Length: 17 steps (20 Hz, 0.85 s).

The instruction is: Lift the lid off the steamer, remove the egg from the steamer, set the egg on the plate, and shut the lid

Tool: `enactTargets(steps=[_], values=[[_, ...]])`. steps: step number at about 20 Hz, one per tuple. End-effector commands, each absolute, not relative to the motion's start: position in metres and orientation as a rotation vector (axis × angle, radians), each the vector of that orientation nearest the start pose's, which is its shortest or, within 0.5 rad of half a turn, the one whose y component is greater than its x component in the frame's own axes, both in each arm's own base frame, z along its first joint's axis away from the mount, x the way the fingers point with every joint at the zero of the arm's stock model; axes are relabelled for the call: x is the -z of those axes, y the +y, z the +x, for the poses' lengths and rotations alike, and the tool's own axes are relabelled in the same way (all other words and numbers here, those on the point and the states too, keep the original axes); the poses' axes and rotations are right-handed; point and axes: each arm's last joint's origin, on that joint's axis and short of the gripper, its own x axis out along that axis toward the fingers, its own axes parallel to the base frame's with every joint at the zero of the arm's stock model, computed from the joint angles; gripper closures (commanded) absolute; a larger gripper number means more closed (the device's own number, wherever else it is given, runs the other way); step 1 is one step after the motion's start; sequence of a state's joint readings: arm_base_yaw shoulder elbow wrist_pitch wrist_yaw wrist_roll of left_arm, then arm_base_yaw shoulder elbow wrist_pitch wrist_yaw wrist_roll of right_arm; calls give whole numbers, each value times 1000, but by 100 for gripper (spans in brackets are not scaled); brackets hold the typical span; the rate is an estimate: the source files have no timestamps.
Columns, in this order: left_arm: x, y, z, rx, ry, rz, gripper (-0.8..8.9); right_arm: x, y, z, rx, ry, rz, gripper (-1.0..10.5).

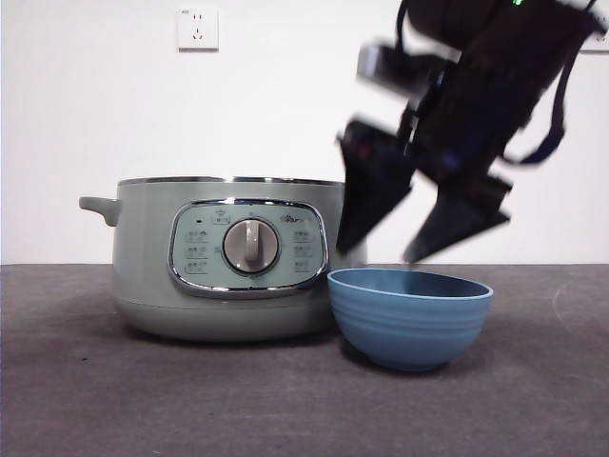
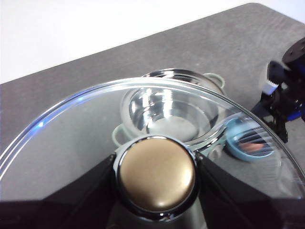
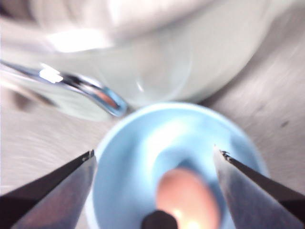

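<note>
Egg (image 3: 188,198) lies in the plate (image 1: 409,319) beneath the open right gripper (image 1: 395,238); left gripper (image 2: 157,183) grips the lid (image 2: 95,129), next to close the steamer (image 1: 224,257).

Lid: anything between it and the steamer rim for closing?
Nothing visible. The left gripper holds the lid by its knob above the open steamer; the right gripper is over the plate beside it.
</note>
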<state>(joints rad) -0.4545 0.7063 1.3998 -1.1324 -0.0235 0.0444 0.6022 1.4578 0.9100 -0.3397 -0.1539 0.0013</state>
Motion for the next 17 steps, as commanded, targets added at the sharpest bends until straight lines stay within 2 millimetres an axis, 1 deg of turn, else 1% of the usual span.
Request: enactTargets(steps=[1, 4, 7, 9, 13, 15, 17], values=[[-449, -26, 51, 477, 312, 125, 822, -239, 159, 223, -707, 823, -179, 528], [-452, -33, 65, 506, 300, 118, 822, -276, 142, 198, -714, 710, -139, 528], [-452, -48, 91, 561, 314, 116, 822, -310, 121, 167, -715, 592, -73, 528], [-452, -60, 113, 587, 312, 115, 822, -325, 107, 147, -717, 534, -38, 528], [-443, -86, 164, 608, 328, 133, 822, -343, 82, 112, -719, 451, 16, 528], [-435, -100, 189, 622, 343, 136, 822, -347, 75, 101, -720, 422, 33, 528], [-425, -114, 213, 643, 355, 135, 822, -350, 70, 94, -720, 403, 53, 528]])
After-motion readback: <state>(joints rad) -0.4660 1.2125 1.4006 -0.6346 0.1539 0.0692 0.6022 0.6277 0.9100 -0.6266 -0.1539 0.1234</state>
